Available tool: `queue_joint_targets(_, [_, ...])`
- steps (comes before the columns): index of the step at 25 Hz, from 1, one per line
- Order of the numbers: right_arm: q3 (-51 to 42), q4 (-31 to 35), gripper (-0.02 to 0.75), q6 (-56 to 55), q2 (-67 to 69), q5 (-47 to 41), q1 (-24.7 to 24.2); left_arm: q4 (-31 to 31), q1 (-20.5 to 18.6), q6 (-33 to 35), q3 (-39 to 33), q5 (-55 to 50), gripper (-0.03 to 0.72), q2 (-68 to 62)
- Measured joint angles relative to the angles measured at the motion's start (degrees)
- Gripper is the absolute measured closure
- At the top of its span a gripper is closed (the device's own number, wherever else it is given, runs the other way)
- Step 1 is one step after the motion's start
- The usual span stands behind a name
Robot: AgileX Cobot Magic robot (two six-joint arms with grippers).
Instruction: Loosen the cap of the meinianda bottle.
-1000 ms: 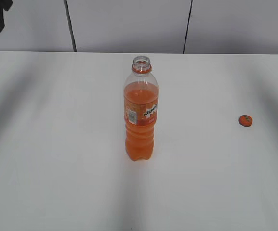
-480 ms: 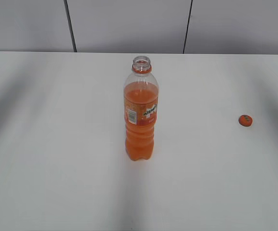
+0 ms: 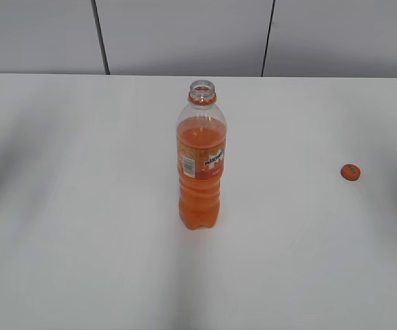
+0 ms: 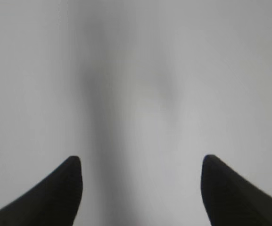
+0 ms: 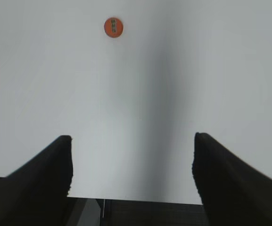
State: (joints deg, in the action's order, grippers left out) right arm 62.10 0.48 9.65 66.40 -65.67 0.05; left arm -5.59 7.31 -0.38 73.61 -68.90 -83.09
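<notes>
The meinianda bottle (image 3: 201,161) stands upright at the middle of the white table (image 3: 81,206), orange liquid inside, its neck open with no cap on it. The orange cap (image 3: 350,172) lies flat on the table far to the right; it also shows in the right wrist view (image 5: 113,27), well ahead of the jaws. My left gripper (image 4: 140,162) is open and empty over bare table. My right gripper (image 5: 132,141) is open and empty near the table's edge. Neither gripper shows in the exterior view.
Grey wall panels (image 3: 184,34) stand behind the table. The table's front edge (image 5: 136,200) shows in the right wrist view, with dark floor below it. Soft arm shadows fall across the table on both sides.
The dark arm part at the top left corner of the exterior view has gone out of view. The bottle and the cap have not moved.
</notes>
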Motion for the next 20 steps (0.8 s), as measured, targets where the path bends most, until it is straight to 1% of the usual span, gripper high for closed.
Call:
queue_joint_targets(10, [-20.39, 0.00, 0.146, -0.05, -10.94, 6.96, 0.00, 1.93, 0.00, 0.00, -20.91, 6.75, 0.208, 15.60])
queue_joint_targets(14, [-26.57, 0.00, 0.146, 0.00, -15.75, 9.16, 0.00, 1.93, 0.00, -0.04, -27.24, 8.50, 0.208, 22.63])
queue_joint_targets(20, [-33.12, 0.00, 0.146, 0.00, -25.81, 9.45, 0.00, 2.80, 0.00, -0.04, -35.34, 9.99, 0.208, 34.52])
